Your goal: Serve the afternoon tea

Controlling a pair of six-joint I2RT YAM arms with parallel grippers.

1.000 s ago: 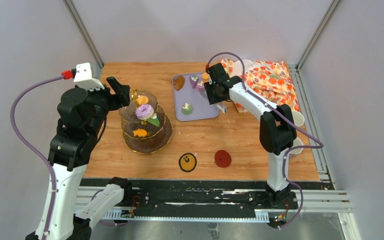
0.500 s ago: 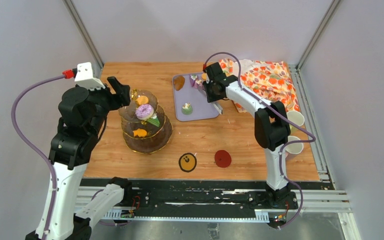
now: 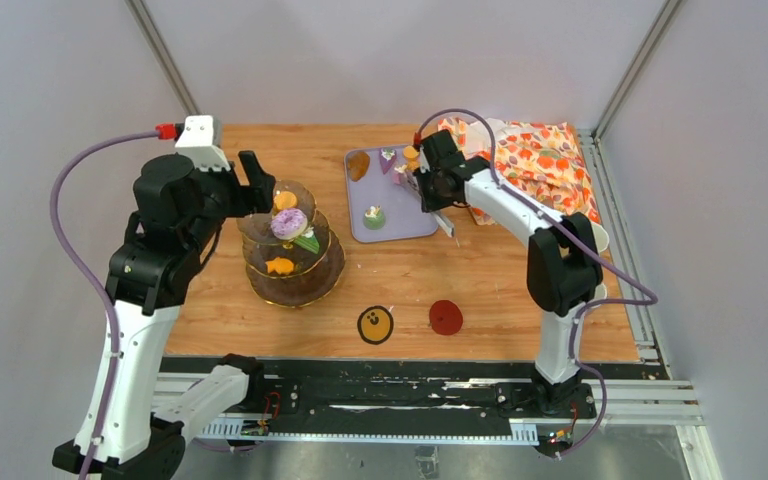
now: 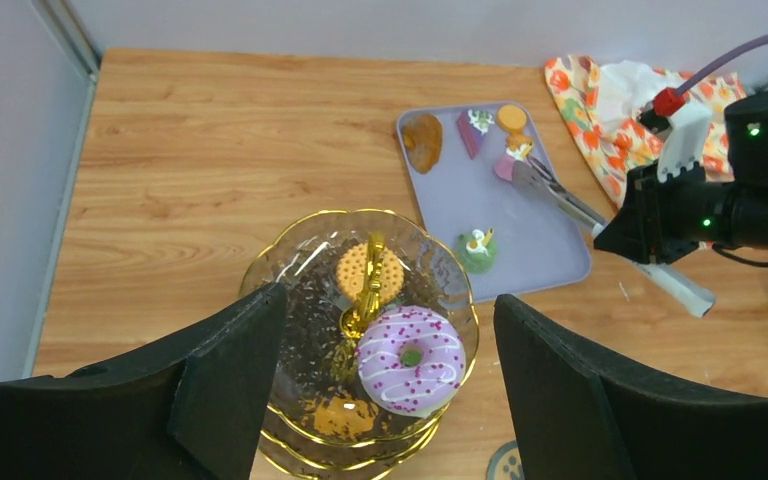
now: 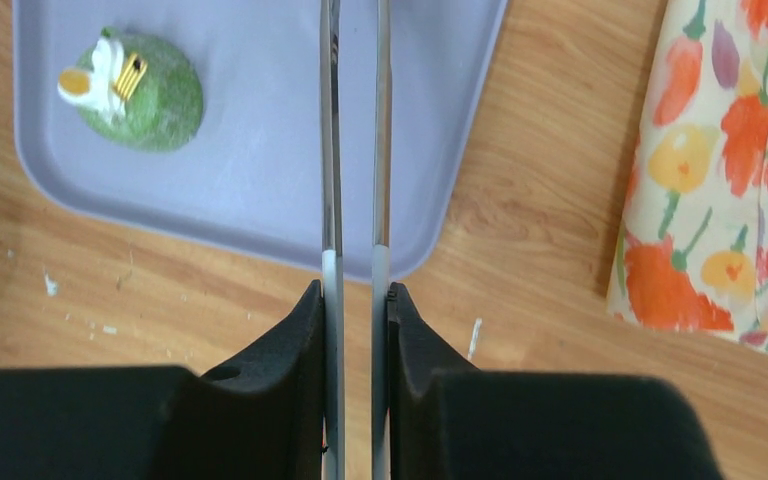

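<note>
Right fingers: closing narrowly on the metal tongs, whose tips are reaching over the lilac tray to a small pink pastry at its far end. I cannot tell whether they are gripping it.
Left fingers: hanging wide apart above the glass stand, holding nothing.
Pastries: a purple donut and an orange biscuit are sitting on the stand, and a green cake is lying on the tray.
Handling: the pastry is looking light, small and slippery, so I'd be squeezing it gently across its sides.

Lilac tray. Green cake, white-orange topping. Lilac donut, coloured sprinkles. Orange biscuit. Clear stand, gold rims. Silver tongs. Cream cloth, orange-red-yellow floral print. Red coaster; yellow coaster, black rim.
</note>
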